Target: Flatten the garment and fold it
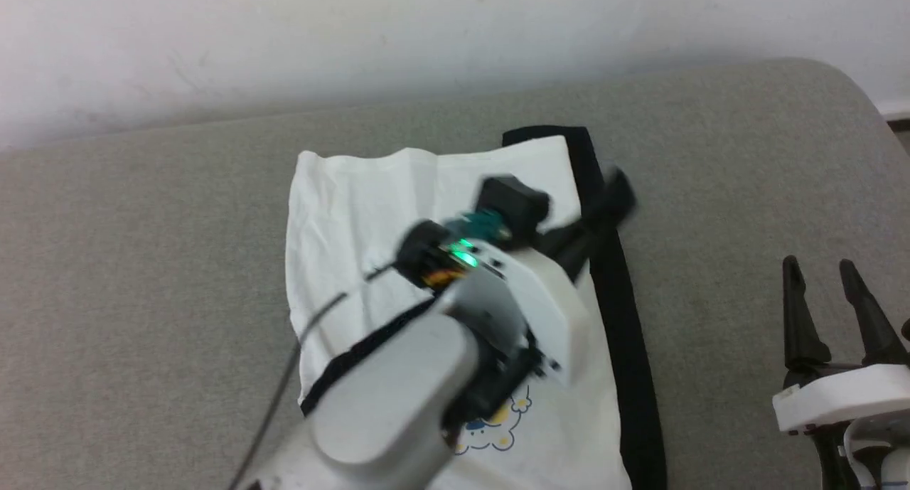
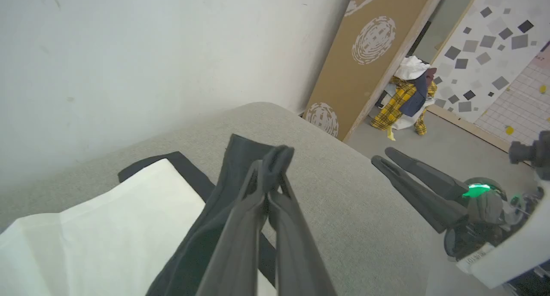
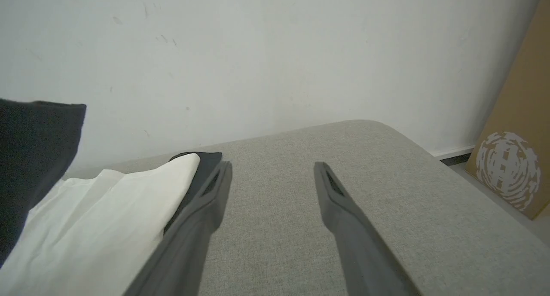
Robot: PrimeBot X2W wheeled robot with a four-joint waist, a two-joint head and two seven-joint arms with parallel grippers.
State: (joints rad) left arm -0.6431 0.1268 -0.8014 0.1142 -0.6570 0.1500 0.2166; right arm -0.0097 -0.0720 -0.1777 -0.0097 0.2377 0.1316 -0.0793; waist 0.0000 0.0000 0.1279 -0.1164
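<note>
Nearest, at the lower right: right gripper (image 1: pixel 817 266), fingers spread wide, nothing between them, poised over bare grey surface (image 1: pixel 142 298) to the right of the garment (image 1: pixel 370 220). Spread out mid-surface, white body up, yellow-and-blue chest print (image 1: pixel 498 422) at the near end, black sleeve (image 1: pixel 622 319) running along the right edge. Further out, reaching across the white cloth: left gripper (image 2: pixel 275 160), fingers pinched tight on a fold of the other black sleeve, holding it up off the surface. Beyond, pale wall (image 2: pixel 129 51). Off to the right, brown cardboard panel (image 2: pixel 365 59) leaning, heap of clothes (image 2: pixel 406 94) on the floor.
</note>
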